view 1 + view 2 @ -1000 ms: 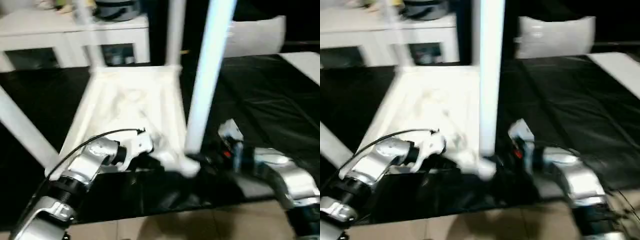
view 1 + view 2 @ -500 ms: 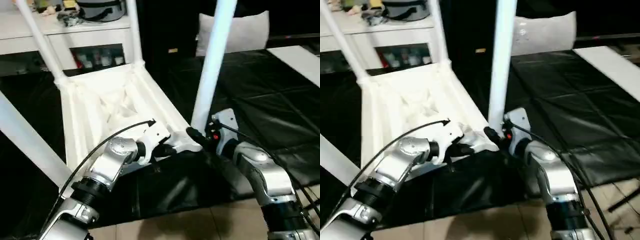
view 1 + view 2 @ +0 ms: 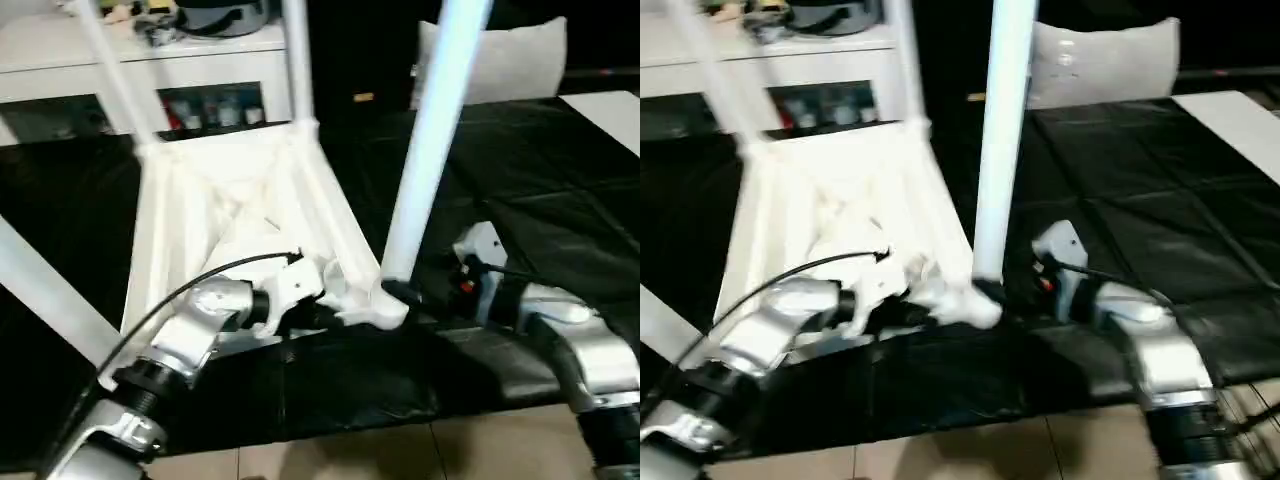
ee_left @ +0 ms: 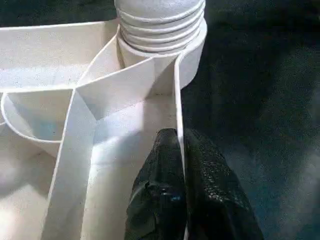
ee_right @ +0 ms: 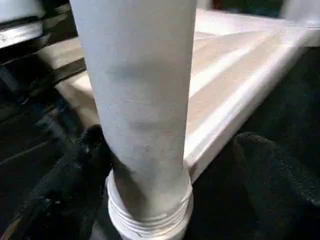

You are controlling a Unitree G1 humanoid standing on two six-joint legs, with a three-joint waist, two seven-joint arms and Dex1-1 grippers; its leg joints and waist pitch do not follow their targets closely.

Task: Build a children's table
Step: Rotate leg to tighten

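The top (image 3: 230, 210) lies underside up on the black surface (image 3: 560, 200). Left end effector (image 4: 179, 150) pinches its rim wall; right end effector (image 5: 165, 165) stands wide around the near leg (image 3: 425, 160). Next, probably regrip and screw the leg home

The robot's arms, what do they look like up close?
Both forearms are rounded silver metal shells with black joint rings. The left arm has a thin black cable looping over it to a white wrist block. The right arm has a white block with a small red mark. Each gripper has textured black fingers.
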